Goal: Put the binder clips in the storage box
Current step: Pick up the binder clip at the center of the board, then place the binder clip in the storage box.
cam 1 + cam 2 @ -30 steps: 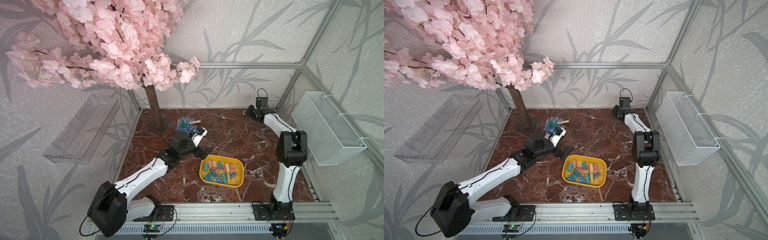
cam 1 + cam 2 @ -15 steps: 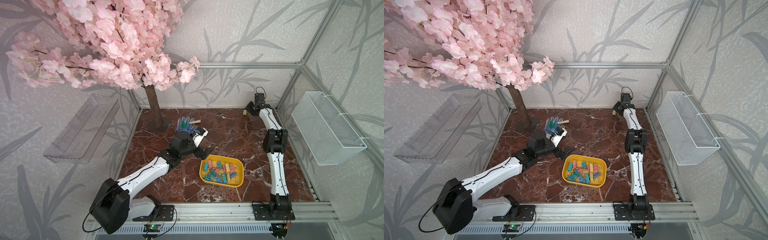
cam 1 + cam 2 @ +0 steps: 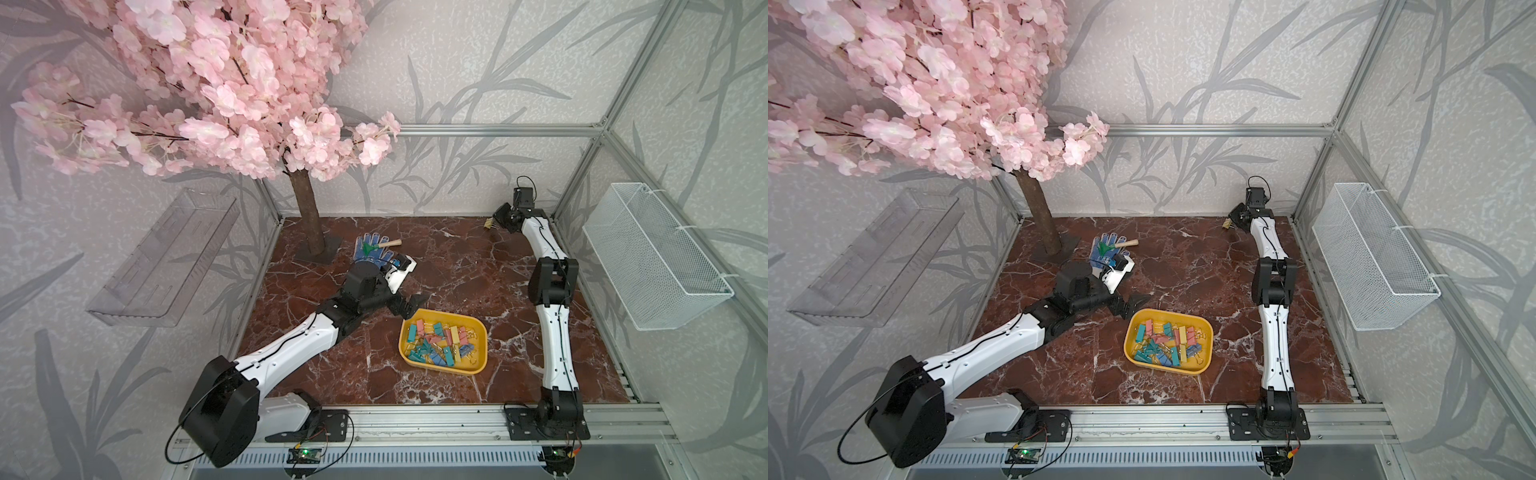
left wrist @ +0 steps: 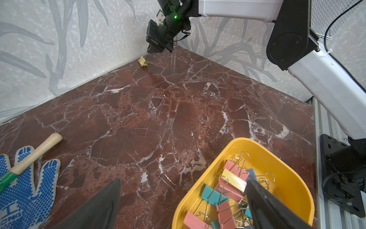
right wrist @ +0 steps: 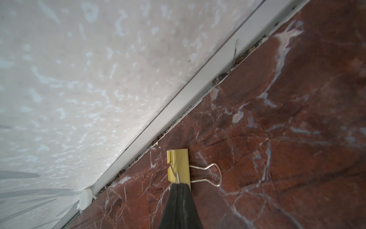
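Several pastel binder clips [image 3: 440, 340] [image 3: 1165, 343] [image 4: 227, 190] lie piled in the yellow storage box [image 3: 484, 332] [image 3: 1167, 370] [image 4: 233, 141]. One yellow binder clip [image 5: 179, 164] [image 4: 143, 61] [image 3: 488, 225] [image 3: 1227, 225] is low at the marble table's far right corner, by the back wall. My right gripper [image 5: 179, 185] [image 4: 150, 50] [image 3: 498, 220] is shut on one of its wire handles; the other handle sticks out sideways. Beside the box's far-left corner, my left gripper [image 4: 183, 181] [image 3: 409, 307] [image 3: 1131, 305] is open with nothing in it. One of its fingers [image 4: 263, 200] hangs over the box.
A blue dotted glove [image 3: 368, 249] [image 4: 25, 190] with a small wooden-handled tool [image 3: 390, 244] on it lies behind my left wrist. The tree trunk [image 3: 307, 216] stands at the back left. A white wire basket [image 3: 652, 257] hangs on the right wall, a clear shelf [image 3: 162, 257] on the left.
My right arm has stretched out towards the back wall, and its gripper has shut on the yellow clip's handle. The left arm has barely moved.
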Tool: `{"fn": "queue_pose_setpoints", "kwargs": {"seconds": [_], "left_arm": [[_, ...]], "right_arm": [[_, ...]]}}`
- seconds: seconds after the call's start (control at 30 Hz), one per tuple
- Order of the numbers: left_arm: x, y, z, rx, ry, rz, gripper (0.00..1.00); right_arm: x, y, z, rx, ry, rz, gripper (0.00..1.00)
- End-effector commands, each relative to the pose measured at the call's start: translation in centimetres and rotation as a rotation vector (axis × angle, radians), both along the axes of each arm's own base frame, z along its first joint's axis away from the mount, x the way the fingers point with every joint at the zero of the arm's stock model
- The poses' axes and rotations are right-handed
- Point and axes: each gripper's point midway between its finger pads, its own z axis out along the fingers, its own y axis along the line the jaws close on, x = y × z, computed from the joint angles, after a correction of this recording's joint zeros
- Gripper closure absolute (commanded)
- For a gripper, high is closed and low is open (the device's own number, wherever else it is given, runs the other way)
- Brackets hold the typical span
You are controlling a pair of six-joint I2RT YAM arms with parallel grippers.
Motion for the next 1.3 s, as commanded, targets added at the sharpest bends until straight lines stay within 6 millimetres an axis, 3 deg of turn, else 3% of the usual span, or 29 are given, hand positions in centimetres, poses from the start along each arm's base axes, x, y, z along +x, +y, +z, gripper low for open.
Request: {"fn": "queue_pose_setpoints", "kwargs": {"seconds": [0.0,0.17,0.3,0.47,0.67,1.0,1.13,1.27], "left_arm": [[0.3,-0.1,0.9,-0.008,-0.021,-0.002,0.0],[0.3,0.0,1.2,-0.014,-0.026,0.001,0.0],[0.4,0.3,1.4,-0.006,-0.049,0.016,0.0],[0.5,0.9,1.7,0.01,-0.079,0.037,0.0],[0.5,0.9,2.0,0.006,-0.088,0.038,0.0],[0.1,0.8,2.8,-0.02,-0.1,0.025,0.0],[0.0,1.0,3.1,-0.024,-0.111,0.028,0.0],[-0.1,1.1,3.4,-0.028,-0.126,0.032,0.0]], "right_arm": [[-0.8,1.5,2.3,0.03,-0.012,0.045,1.0],[-3.5,3.6,6.0,0.013,-0.049,0.123,1.0],[-6.9,4.6,8.8,0.054,-0.106,0.121,1.0],[-12.6,6.0,12.3,0.102,-0.171,0.126,1.0],[-20.8,8.2,16.0,0.141,-0.242,0.17,1.0],[-35.3,13.1,18.6,0.095,-0.215,0.352,1.0],[-40.6,14.8,18.1,0.081,-0.18,0.402,1.0],[-44.7,16.4,16.8,0.054,-0.119,0.457,1.0]]}}
